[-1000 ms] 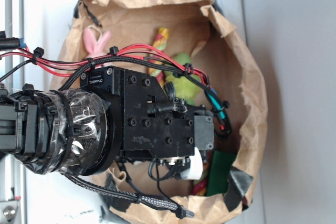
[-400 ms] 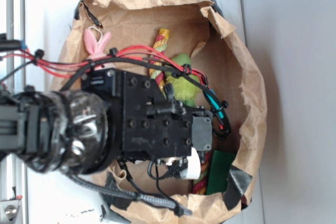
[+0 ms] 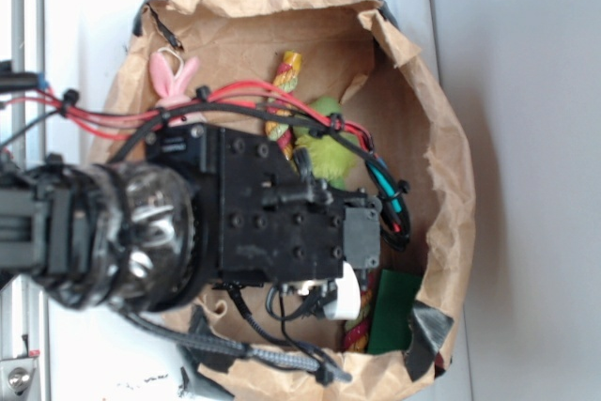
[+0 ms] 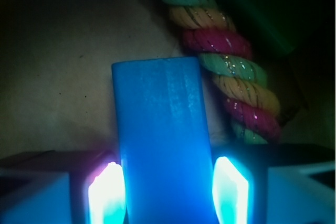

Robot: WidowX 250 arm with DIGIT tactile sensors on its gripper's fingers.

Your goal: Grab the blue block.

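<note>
Between the two glowing fingers at the bottom of the wrist frame, the flat bright blue rectangular wooden block (image 4: 161, 140) is seen, flanked closely on both sides by the gripper (image 4: 168, 195). Whether it is pinched cannot be told. A twisted multicoloured rope (image 4: 226, 72) is seen just right of it.

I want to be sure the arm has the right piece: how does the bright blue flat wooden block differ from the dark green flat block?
The bright blue flat wooden block sits between the gripper fingers; the dark green flat block lies untouched by the paper bag's wall. The arm hides the blue one in the exterior view; the green one shows there. Blue is vivid, green dark. Both are flat and rectangular.
</note>
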